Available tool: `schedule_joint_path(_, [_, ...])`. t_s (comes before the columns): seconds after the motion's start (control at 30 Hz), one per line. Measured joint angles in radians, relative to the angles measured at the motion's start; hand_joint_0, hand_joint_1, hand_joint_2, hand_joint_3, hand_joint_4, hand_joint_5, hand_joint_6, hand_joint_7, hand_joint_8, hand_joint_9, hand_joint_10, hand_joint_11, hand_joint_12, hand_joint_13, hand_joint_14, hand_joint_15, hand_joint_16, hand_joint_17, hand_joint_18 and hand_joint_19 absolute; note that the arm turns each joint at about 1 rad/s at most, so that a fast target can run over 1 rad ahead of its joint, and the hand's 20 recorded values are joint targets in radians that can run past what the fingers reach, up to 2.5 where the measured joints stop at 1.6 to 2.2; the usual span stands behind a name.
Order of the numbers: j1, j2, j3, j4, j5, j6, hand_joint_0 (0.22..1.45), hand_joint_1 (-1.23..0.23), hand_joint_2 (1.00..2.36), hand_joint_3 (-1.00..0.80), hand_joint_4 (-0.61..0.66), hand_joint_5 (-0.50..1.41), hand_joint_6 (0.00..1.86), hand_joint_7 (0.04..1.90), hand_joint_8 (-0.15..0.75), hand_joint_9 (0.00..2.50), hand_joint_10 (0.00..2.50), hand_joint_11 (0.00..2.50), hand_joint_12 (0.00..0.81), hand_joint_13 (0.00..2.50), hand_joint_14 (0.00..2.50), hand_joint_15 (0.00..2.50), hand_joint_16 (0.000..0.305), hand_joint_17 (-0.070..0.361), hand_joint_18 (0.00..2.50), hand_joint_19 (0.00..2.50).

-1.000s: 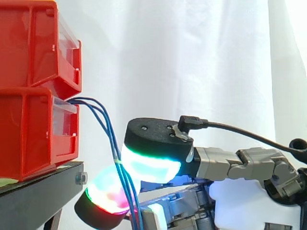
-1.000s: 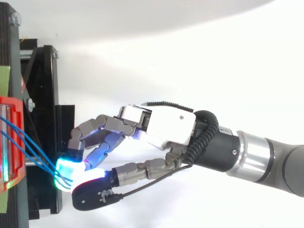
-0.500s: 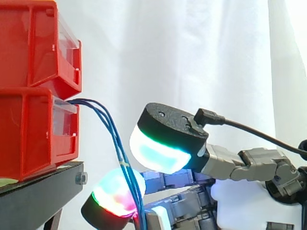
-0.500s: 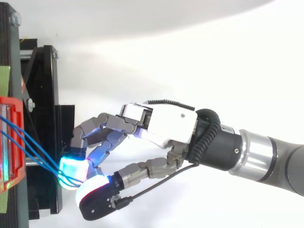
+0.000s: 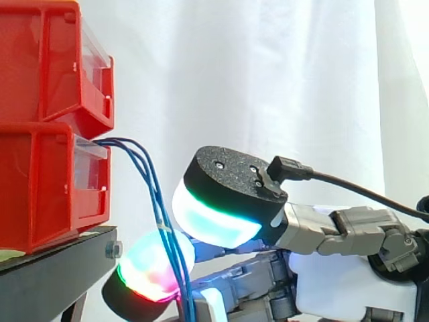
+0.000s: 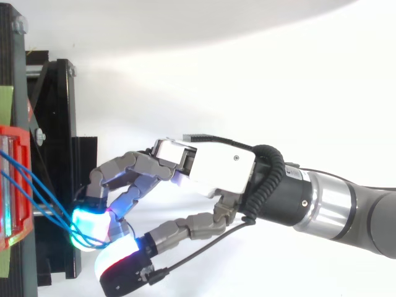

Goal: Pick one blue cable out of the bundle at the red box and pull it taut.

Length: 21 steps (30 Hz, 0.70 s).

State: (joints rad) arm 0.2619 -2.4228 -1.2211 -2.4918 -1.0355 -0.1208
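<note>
Several thin blue cables (image 5: 145, 172) come out of the lower red bin (image 5: 37, 191) and hang down in a curve to the right. From above, the same blue cables (image 6: 38, 193) run from the red bin (image 6: 15, 185) to my hand (image 6: 218, 173). My hand (image 5: 348, 282) reaches in from the right with curled fingers. The cables pass between a red-green glowing fingertip (image 5: 149, 268) below and the thumb's white-green pad (image 5: 211, 218) above, which are not closed on the bundle. Below the fingertip the cables are hidden.
A second red bin (image 5: 47, 60) is stacked on the lower one, both on a black stand (image 5: 57, 268) at the left. The black stand (image 6: 59, 124) reaches toward my fingers. A white curtain hangs behind.
The thumb lifted away from the fingertip half a second ago and is still raised. The fingers shifted slightly left, toward the stand.
</note>
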Motion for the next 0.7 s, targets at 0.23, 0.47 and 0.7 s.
schedule_joint_path(0.23, [0.003,-0.016,0.002,0.057,0.001,-0.027,0.52,-0.78,1.00,-0.50,0.19,-0.11,0.61,1.10,0.332,1.02,0.01,1.19,0.374,0.54,0.01,0.32,0.056,0.127,0.46,0.35])
schedule_joint_path(0.47, [0.002,-0.029,0.005,0.072,0.000,-0.029,0.53,-0.75,1.00,-0.50,0.23,-0.09,0.50,1.23,0.333,1.01,0.02,1.15,0.371,0.54,0.01,0.32,0.056,0.126,0.45,0.35])
schedule_joint_path(0.7, [-0.001,-0.056,0.015,0.095,-0.002,-0.005,0.57,-0.73,1.00,-0.47,0.17,-0.09,0.53,1.25,0.325,1.02,0.02,1.17,0.361,0.54,0.01,0.31,0.054,0.121,0.45,0.36])
